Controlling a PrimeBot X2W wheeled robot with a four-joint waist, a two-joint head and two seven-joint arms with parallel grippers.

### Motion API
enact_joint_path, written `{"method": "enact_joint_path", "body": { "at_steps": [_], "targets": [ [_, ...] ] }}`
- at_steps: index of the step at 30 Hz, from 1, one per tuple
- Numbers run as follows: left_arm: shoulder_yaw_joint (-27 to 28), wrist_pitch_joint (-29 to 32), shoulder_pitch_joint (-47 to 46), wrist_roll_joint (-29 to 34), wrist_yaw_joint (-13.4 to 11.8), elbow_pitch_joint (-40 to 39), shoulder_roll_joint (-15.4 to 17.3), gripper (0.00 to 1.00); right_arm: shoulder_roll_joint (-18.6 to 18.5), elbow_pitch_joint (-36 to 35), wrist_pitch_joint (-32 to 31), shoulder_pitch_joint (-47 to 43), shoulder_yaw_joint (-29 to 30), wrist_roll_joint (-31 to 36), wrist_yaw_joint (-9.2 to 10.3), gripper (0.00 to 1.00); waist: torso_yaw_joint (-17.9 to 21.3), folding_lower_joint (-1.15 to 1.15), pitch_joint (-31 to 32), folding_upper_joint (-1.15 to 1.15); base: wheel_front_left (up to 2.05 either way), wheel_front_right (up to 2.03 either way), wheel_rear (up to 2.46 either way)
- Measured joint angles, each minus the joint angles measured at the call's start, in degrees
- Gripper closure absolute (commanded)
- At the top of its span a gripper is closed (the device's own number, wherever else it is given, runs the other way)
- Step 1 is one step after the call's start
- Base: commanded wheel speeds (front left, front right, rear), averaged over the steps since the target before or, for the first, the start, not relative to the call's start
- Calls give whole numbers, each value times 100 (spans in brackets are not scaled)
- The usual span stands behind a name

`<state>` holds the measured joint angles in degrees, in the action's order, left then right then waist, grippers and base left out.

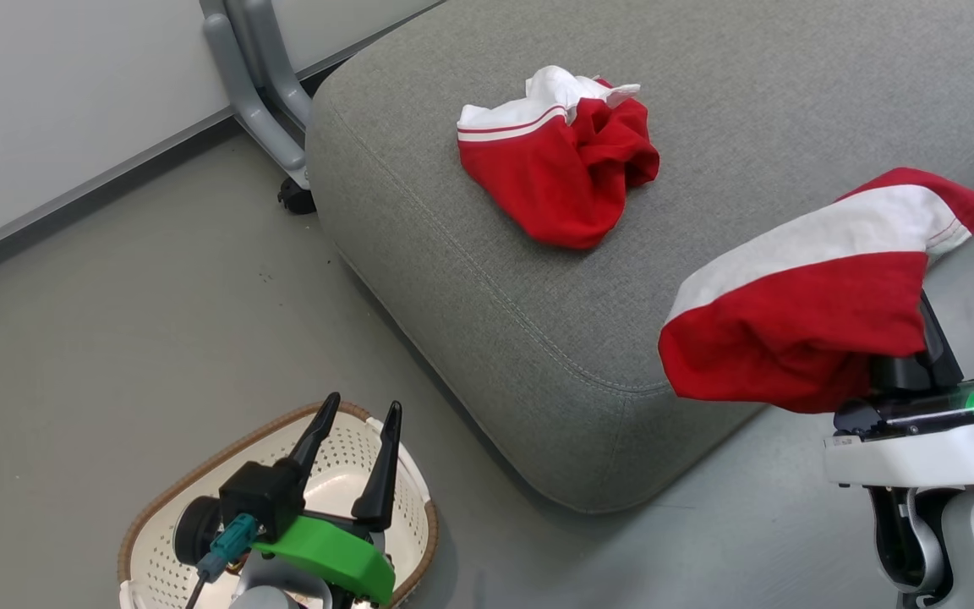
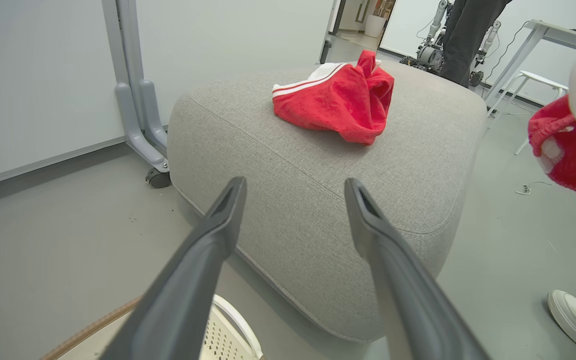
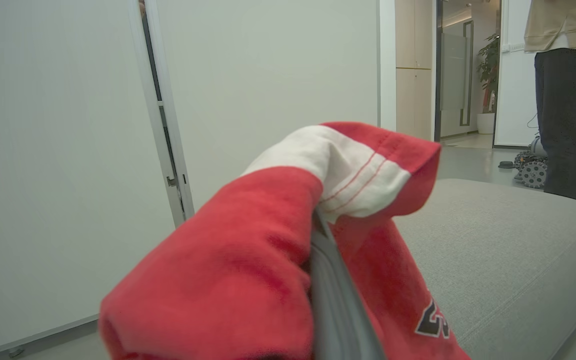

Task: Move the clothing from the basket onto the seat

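Red cloth with a broad white band, the second garment (image 1: 808, 313), sits bunched over the right gripper (image 3: 319, 240) at the lower right of the head view. Its dark fingers look pressed together, pinching a fold, while the rest drapes over both sides of them. The load hangs above the near corner of the grey seat (image 1: 774, 101), part of it over the cushion and part over the bare floor (image 1: 157, 296). The first garment (image 1: 559, 169) lies crumpled on the seat toward the upper centre, well apart from the carried one. At the lower left the left gripper (image 1: 364, 402) hovers over the basket (image 1: 199, 471), fingers spread and holding nothing; no red shows in the part of the basket that can be seen. The step in hand looks like the last placement. To do it well, the right arm should travel up and left in the head view until the whole bundle is over the cushion, clear of the rounded edge. It should then lower until the drooping fabric meets the upholstery before the fingers part. Because the cloth is draped over the fingers, it may cling, so drawing back low and level should let the seat hold it. A spot just beside the first garment would suit.
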<state>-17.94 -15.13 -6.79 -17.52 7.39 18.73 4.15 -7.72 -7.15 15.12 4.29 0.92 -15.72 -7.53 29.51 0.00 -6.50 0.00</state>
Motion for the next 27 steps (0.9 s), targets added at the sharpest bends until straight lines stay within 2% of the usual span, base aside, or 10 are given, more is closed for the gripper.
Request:
{"method": "enact_joint_path", "body": {
  "at_steps": [7, 12, 17, 21, 27],
  "targets": [
    [175, -1, 41, 105, 0, -144, -23, 0, -299, 76, 0, 403, -163, 7, -1, 100, 6, 0, -112, 0, 0, 0, 0],
    [230, 0, 30, 285, 0, -310, 16, 0, -486, 147, 0, 1120, -121, -179, -1, 100, 7, 0, -392, 0, 0, 0, 0],
    [20, 0, -268, 346, 0, -407, 154, 0, -831, 250, 0, 1968, 46, -235, -1, 100, -81, 0, -776, 0, 0, 0, 0],
    [-387, 0, -613, 458, 0, -367, 466, 0, -1188, 449, 0, 2798, 180, -229, -1, 100, -204, 0, -1172, 0, 0, 0, 0],
    [-767, 0, -1098, 464, 0, -390, 657, 0, -1544, 1003, 1, 3928, 617, -307, -1, 100, -450, 1, -1773, 0, 0, 0, 0]
  ]
}}
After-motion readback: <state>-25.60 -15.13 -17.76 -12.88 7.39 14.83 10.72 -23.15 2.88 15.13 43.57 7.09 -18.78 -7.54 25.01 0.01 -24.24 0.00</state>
